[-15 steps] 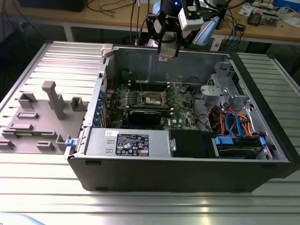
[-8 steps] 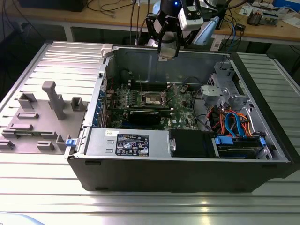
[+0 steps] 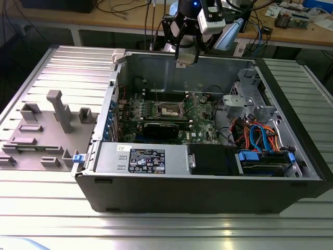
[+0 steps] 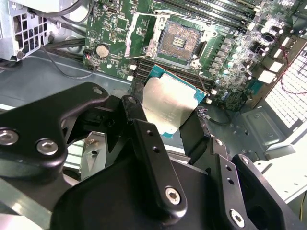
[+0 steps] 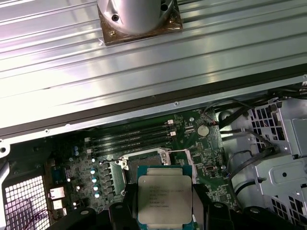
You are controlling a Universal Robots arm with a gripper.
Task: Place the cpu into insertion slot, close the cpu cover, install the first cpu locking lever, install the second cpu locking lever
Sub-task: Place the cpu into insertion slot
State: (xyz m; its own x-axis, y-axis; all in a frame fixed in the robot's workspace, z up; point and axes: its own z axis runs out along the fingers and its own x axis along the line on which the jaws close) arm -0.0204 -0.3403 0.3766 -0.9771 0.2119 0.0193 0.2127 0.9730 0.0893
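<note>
You've got the cpu in hand; nothing is seated yet.
Exterior view, left to right: the insertion slot (image 3: 170,110) on the green board (image 3: 200,117) sits bare; the jaws are clamped on the cpu (image 4: 172,103) by its edges, high by the case (image 3: 156,190) far wall, well apart from the slot; the cpu cover (image 4: 153,42) looks swung open; seating, cover and both levers are left for you.

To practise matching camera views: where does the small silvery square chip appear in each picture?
Exterior view: flat silvery square cpu in the black end effector, above the open case.
Second wrist view: between the fingers, at.
First wrist view: between the fingers, at.
Shared landmark: the silver-rimmed square insertion slot.
</note>
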